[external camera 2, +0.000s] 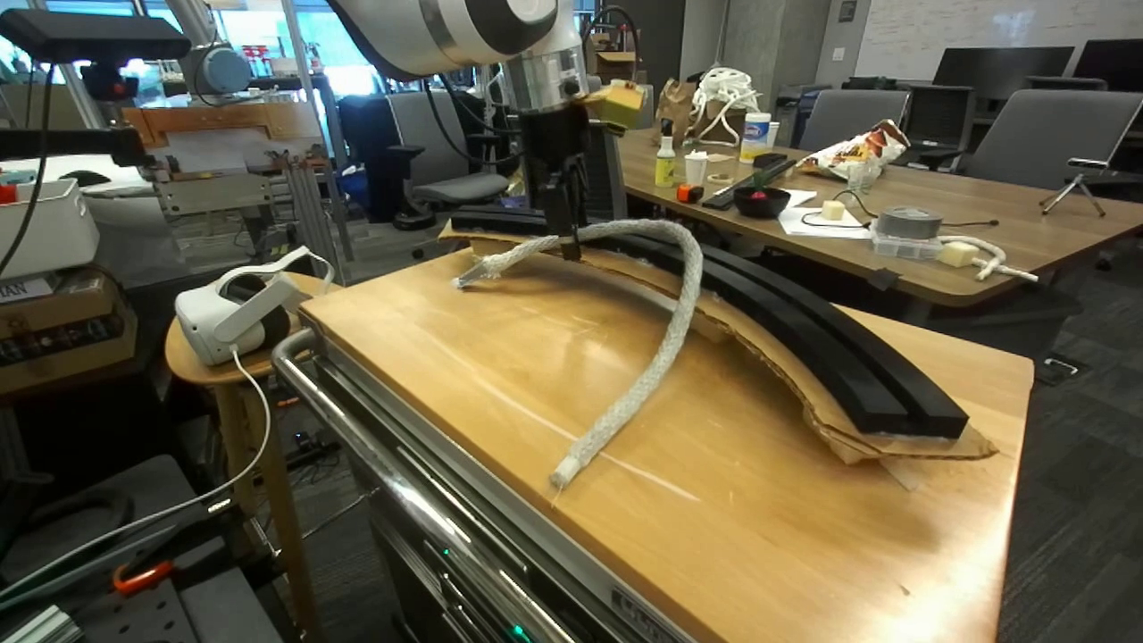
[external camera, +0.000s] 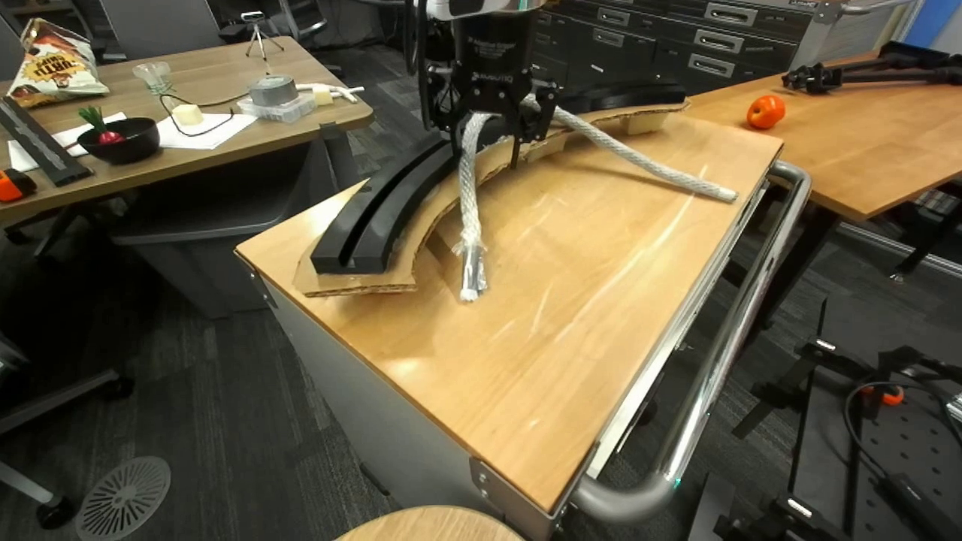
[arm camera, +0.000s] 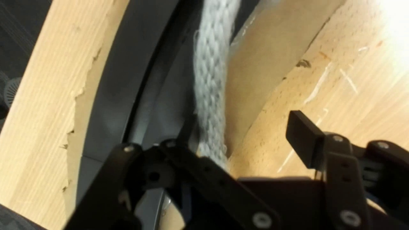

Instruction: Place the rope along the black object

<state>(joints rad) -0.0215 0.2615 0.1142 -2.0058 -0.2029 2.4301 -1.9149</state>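
While poised over the inner edge of the black strip (external camera 2: pixel 804 332), straddles the rope (arm camera: pixel 211 83) with the pincer (external camera: pixel 487 155) spread, apparently not pinching anything. Decisive in the wrist view: rope between both fingers (arm camera: pixel 302 137), just beside the one nearer the strip, with a plain gap toward the strip's hollow side. Note the long axis of the rope: slanting from on or over the strip's inner ridge to the cardboard (external camera: pixel 406 259) just inside the strip, so crossing that edge at a shallow angle rather than following the curve. Find both ends on the strip's hollow side: the silver-wrapped end (external camera: pixel 471 270) near the cardboard toward one end of the strip, the plain end (external camera 2: pixel 564 471) well apart from the strip, out across the bench (external camera: pixel 571 315). Probably calls next for closing crosswise to that axis, then swinging outward toward the strip's groove and turning to match the curve. Cannot tell, for the rope, whether resting on the strip or hanging just above, nor whether touching the nearer finger, given the dark finger links in the wrist view. Hard to read in an exterior view: fingertips (external camera 2: pixel 572 252) almost in line, hence no visible gap. Hidden behind the pincer in both exterior views: part of the strip and of the rope.
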